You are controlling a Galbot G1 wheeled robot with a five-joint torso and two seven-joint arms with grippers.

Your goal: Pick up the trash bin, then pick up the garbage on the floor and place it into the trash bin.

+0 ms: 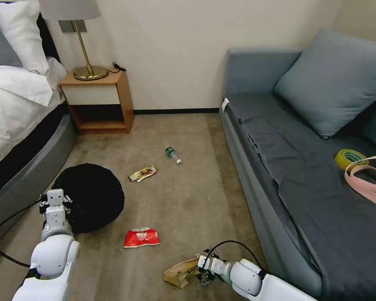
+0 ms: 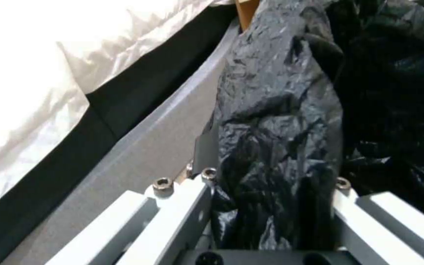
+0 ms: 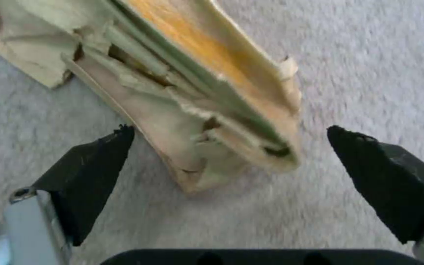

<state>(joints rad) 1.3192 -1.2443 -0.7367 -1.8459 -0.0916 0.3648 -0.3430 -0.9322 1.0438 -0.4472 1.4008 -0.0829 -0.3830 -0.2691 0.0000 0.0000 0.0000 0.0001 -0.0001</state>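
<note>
The trash bin [image 1: 92, 196], lined with a crinkly black bag [image 2: 281, 110], is beside the bed at the left. My left gripper [image 1: 56, 200] is shut on its near rim, bag plastic pinched between the fingers [image 2: 192, 206]. On the carpet lies the garbage: a crumpled brown paper bag [image 1: 180, 271], a red-and-white wrapper [image 1: 141, 237], a gold-brown wrapper [image 1: 143, 173] and a small clear bottle [image 1: 172, 154]. My right gripper [image 1: 203, 271] is low over the carpet and open, with one end of the paper bag [image 3: 197, 110] between its black pads [image 3: 94, 173].
A bed [image 1: 16, 125] runs along the left, with a wooden nightstand [image 1: 98, 102] and lamp at the back wall. A grey sofa [image 1: 296, 167] fills the right side; a yellow-green tape roll [image 1: 350, 159] and a pink strap [image 1: 369, 184] lie on it. Open carpet lies between them.
</note>
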